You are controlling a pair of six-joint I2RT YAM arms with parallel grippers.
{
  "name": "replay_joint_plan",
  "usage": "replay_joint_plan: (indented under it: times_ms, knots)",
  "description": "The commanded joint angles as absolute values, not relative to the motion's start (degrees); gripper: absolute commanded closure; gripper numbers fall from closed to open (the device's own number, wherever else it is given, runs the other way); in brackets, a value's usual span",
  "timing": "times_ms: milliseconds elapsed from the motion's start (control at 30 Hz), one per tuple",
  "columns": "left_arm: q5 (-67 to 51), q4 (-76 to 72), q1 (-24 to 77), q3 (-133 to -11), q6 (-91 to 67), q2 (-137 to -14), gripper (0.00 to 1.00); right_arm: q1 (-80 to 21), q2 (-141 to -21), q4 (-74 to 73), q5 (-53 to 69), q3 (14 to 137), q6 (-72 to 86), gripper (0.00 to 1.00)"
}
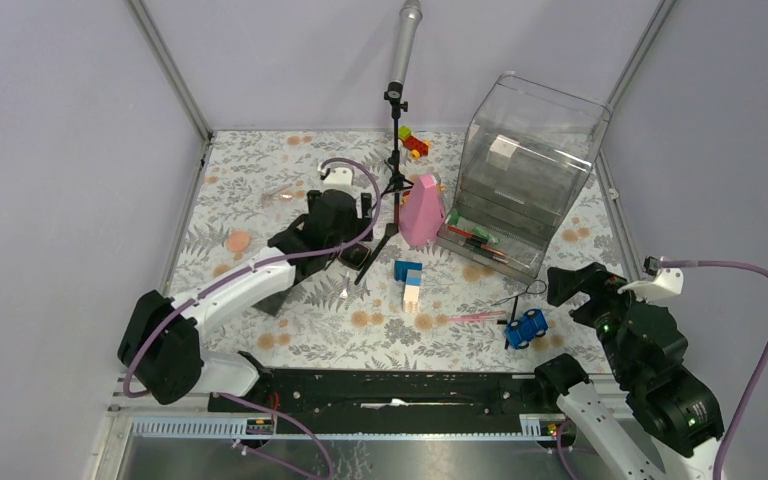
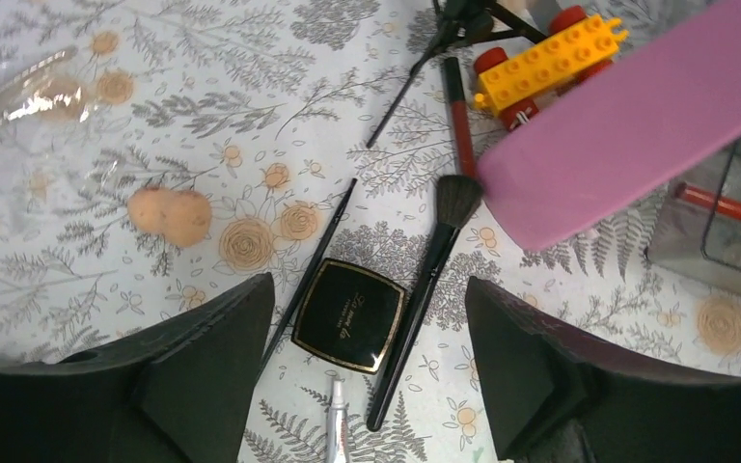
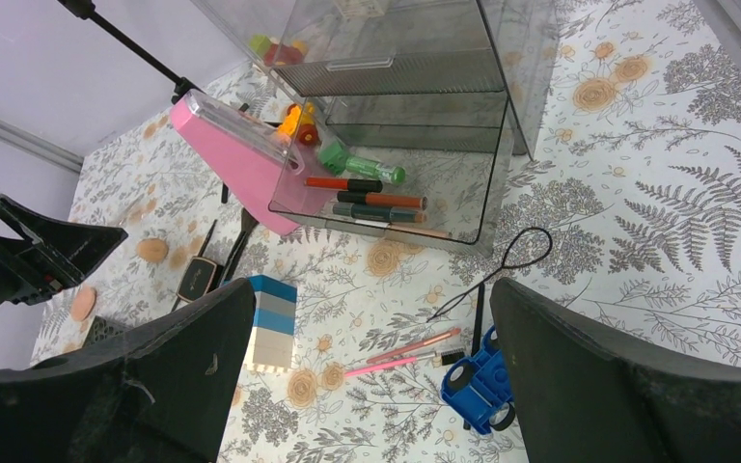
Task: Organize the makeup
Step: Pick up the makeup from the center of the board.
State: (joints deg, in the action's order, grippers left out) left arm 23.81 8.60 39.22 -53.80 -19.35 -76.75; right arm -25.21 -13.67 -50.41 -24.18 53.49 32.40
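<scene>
The left hand point(image 2: 371, 386) hangs well above the desk point(image 2: 251, 87), its two fingers spread wide and gripping nothing. The black square compact point(image 2: 349, 313) lies flat on the desk below the gap between those fingers, a little nearer the left one and apart from both. A thin black pencil point(image 2: 316, 256) runs along the compact's left edge. A black-handled brush point(image 2: 431, 256) runs along the compact's right edge, its bristles pointing away from the hand toward the pink cone point(image 2: 637, 125). A small silvery tube point(image 2: 336, 424) lies on the near side of the compact, partly cut off by the bottom of the view. A red-handled brush point(image 2: 458, 111) lies just past the black brush's bristles. A peach gourd-shaped sponge sits off to the left beyond the left finger.

The right hand point(image 3: 371, 386) is also wide open and empty, raised over the near right part of the desk. Below its gap a pink pencil point(image 3: 386, 367) and a rose pencil point(image 3: 415, 344) lie side by side, just beside the blue toy car point(image 3: 478, 386). Farther off, the clear organizer point(image 3: 502, 145) has its bottom tray point(image 3: 487, 207) drawn out. In the tray lie a green tube point(image 3: 362, 164), a red pencil point(image 3: 343, 183) and a few more sticks.
</scene>
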Motion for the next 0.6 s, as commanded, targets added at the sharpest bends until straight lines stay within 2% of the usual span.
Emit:
replay_joint_plan:
  times_ms: [0, 100, 200, 567]
  knots:
    - [25.75, 8.98, 36.92, -53.0, -27.81, -77.48, 0.18, -25.04, -14.94, -48.32, -23.4, 53.02, 31.77, 0.01]
    - [26.51, 10.56, 36.19, -54.12, -30.73, -79.89, 0.07, -25.05, -14.79, -48.37, -23.37, 52.85, 31.72, 0.01]
    - [26.56, 11.43, 35.87, -54.89, -35.06, -82.46, 0.02, -25.05, -14.44, -48.4, -23.3, 52.52, 31.82, 0.01]
    - [32.86, 33.3, 35.78, -65.64, -69.12, -91.03, 0.01, -25.08, -14.5, -48.34, -23.45, 51.97, 31.59, 0.01]
